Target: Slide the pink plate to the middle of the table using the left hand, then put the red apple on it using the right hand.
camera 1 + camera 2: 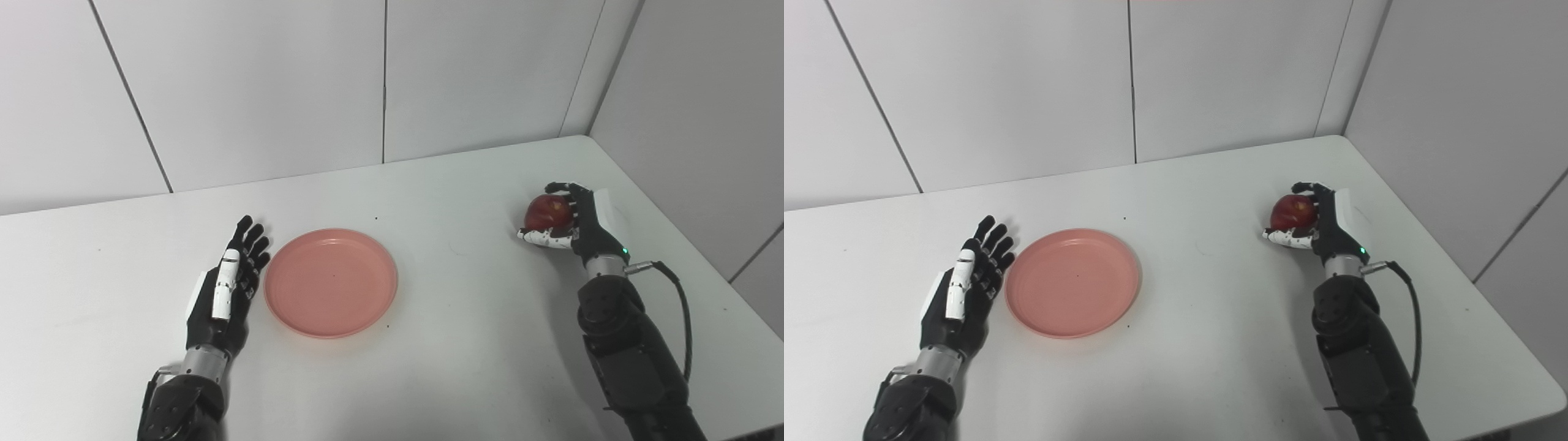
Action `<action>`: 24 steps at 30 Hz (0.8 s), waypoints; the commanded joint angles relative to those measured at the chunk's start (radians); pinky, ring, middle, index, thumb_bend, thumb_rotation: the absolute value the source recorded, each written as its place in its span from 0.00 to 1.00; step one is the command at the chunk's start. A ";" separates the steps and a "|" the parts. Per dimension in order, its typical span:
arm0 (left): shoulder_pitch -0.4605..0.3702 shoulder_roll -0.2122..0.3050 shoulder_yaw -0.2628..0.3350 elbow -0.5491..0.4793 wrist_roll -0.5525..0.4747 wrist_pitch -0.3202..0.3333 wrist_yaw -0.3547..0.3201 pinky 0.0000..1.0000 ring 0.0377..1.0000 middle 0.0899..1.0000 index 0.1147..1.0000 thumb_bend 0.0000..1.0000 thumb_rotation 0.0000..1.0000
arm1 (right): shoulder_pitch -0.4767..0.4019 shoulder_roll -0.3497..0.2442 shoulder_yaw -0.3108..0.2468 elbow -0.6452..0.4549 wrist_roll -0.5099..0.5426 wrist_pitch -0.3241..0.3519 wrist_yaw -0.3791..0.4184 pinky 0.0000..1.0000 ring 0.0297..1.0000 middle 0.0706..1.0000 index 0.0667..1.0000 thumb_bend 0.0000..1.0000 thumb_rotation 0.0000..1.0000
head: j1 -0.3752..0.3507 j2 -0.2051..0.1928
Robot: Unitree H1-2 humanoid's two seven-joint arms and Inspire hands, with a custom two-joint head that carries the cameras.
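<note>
1. The left hand [228,288] lies on its edge on the white table [465,343], palm turned toward the pink plate [331,282], fingers [251,242] straight, together and pointing away from the robot; it is open and holds nothing
2. That hand sits just beside the plate's left rim; whether it actually touches the rim is hard to tell from here
3. The pink plate rests flat, a little left of the table's middle, with nothing on it
4. The right hand [1318,225] is at the far right of the table, wrapped around the red apple [1293,212], fingers curled over its top and the thumb [1286,237] underneath toward the plate
5. The apple appears to sit low at the tabletop, well apart from the plate
6. The right forearm [1356,355] runs up from the bottom edge, a black cable [1415,318] looping from its wrist
</note>
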 commanded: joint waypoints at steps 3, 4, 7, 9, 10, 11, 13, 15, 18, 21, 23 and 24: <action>0.026 0.012 0.001 0.023 -0.002 0.040 -0.003 0.97 0.97 0.97 0.96 0.40 1.00 | -0.050 -0.029 0.014 0.000 -0.008 -0.034 -0.015 0.43 0.46 0.48 0.45 0.53 0.14 | 0.001 0.000; 0.026 0.012 0.001 0.023 -0.001 0.040 -0.002 0.97 0.97 0.97 0.96 0.40 1.00 | -0.050 -0.030 0.015 0.000 -0.007 -0.034 -0.018 0.41 0.44 0.45 0.45 0.52 0.14 | 0.001 0.000; 0.026 0.011 0.001 0.023 -0.003 0.043 -0.003 0.97 0.97 0.97 0.96 0.40 1.00 | -0.053 -0.028 0.014 0.003 0.002 -0.044 -0.025 0.39 0.41 0.43 0.44 0.52 0.14 | 0.003 -0.002; 0.026 0.010 0.002 0.022 -0.005 0.043 -0.002 0.97 0.97 0.97 0.96 0.40 1.00 | -0.053 -0.029 0.014 0.003 0.006 -0.052 -0.028 0.38 0.40 0.42 0.44 0.52 0.13 | 0.003 -0.002; 0.027 0.009 0.002 0.021 -0.005 0.044 -0.001 0.97 0.97 0.97 0.96 0.40 1.00 | -0.052 -0.030 0.014 0.003 0.008 -0.056 -0.028 0.37 0.40 0.42 0.44 0.52 0.13 | 0.003 -0.002; 0.027 0.009 0.002 0.021 -0.004 0.044 -0.001 0.97 0.97 0.97 0.96 0.40 1.00 | -0.052 -0.029 0.013 0.002 0.009 -0.056 -0.028 0.36 0.39 0.42 0.45 0.52 0.13 | 0.005 -0.002; 0.027 0.009 0.001 0.022 -0.004 0.043 -0.002 0.97 0.97 0.97 0.96 0.40 1.00 | -0.051 -0.030 0.013 -0.002 0.011 -0.053 -0.026 0.36 0.39 0.42 0.45 0.52 0.13 | 0.008 -0.002; 0.027 0.009 0.000 0.022 -0.004 0.041 -0.005 0.98 0.97 0.97 0.96 0.40 1.00 | -0.049 -0.030 0.012 -0.007 0.011 -0.052 -0.026 0.37 0.40 0.42 0.45 0.52 0.13 | 0.011 -0.002; 0.027 0.005 0.001 0.022 -0.005 0.042 0.000 0.97 0.97 0.97 0.96 0.40 1.00 | -0.043 -0.028 0.011 -0.031 0.007 -0.051 -0.030 0.36 0.40 0.42 0.45 0.52 0.13 | 0.015 -0.003; 0.027 0.001 0.002 0.022 -0.005 0.044 0.003 0.98 0.97 0.97 0.96 0.40 1.00 | -0.039 -0.024 0.009 -0.068 0.004 -0.042 -0.029 0.34 0.38 0.41 0.45 0.52 0.13 | 0.017 -0.004; 0.027 0.000 0.002 0.021 -0.006 0.047 0.003 0.98 0.97 0.98 0.96 0.40 1.00 | -0.038 -0.020 0.008 -0.096 0.006 -0.037 -0.024 0.35 0.39 0.42 0.45 0.52 0.13 | 0.021 -0.005; 0.027 -0.001 0.002 0.021 -0.005 0.048 0.004 0.98 0.97 0.98 0.96 0.40 1.00 | -0.038 -0.019 0.007 -0.108 0.008 -0.036 -0.022 0.35 0.40 0.42 0.45 0.52 0.13 | 0.021 -0.005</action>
